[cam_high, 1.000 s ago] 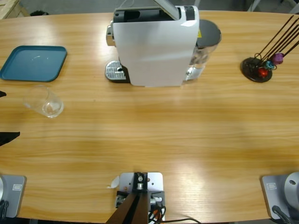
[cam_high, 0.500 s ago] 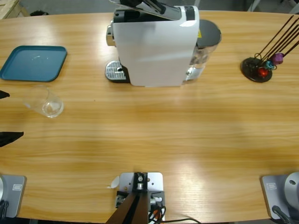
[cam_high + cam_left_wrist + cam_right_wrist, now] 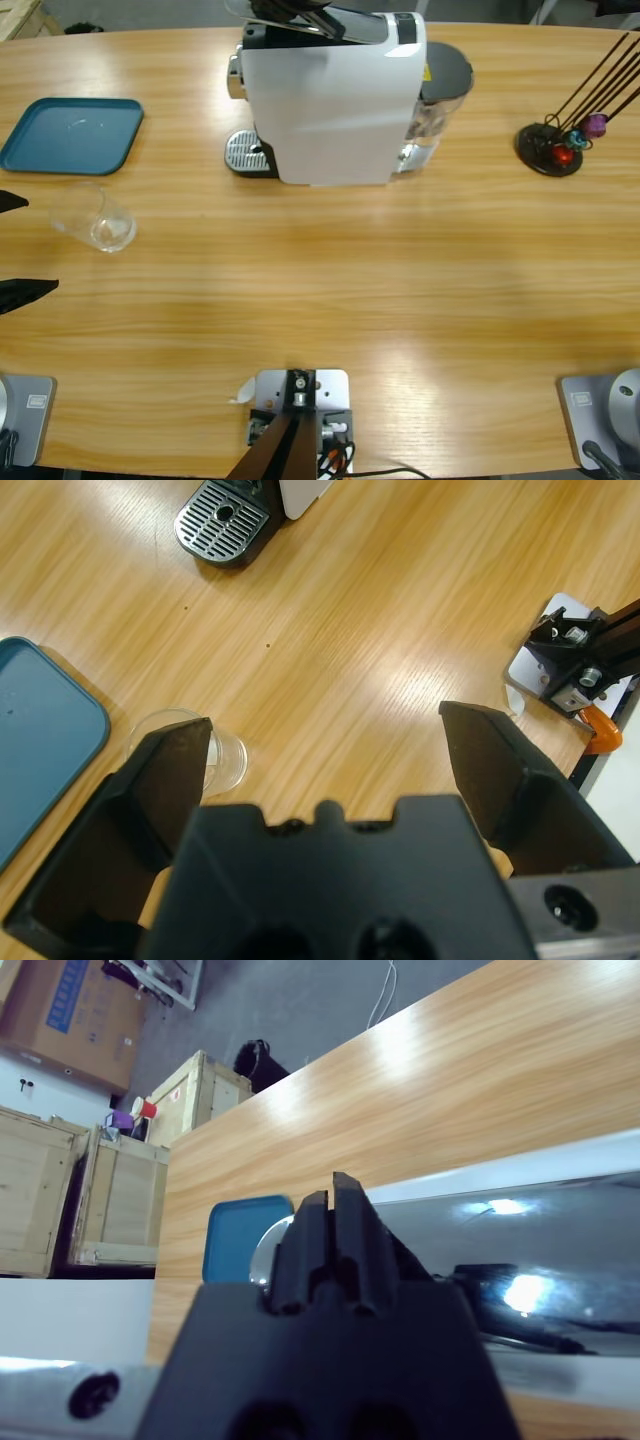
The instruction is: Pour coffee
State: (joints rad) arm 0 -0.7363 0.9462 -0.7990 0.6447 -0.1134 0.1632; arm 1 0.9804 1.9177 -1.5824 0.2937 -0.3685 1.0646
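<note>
No coffee is in view. A clear glass cup stands on the table left of the white coffee machine; it looks empty. My left gripper is open at the table's left edge, its jaws on either side of the cup's line and apart from it. In the left wrist view the cup sits just past the left jaw, partly hidden by it. My right gripper is shut with nothing between its jaws, resting over the machine's chrome lever. In the high view this gripper sits on top of the machine.
A blue tray lies at the back left, just beyond the cup. The machine's metal drip grate faces left. A black capsule stand with thin rods is at the far right. Wooden crates stand on the floor beyond the table.
The machine's lever has swung down from raised to nearly flat under my right gripper. My left gripper's jaws have edged a little to the right into the high view.
</note>
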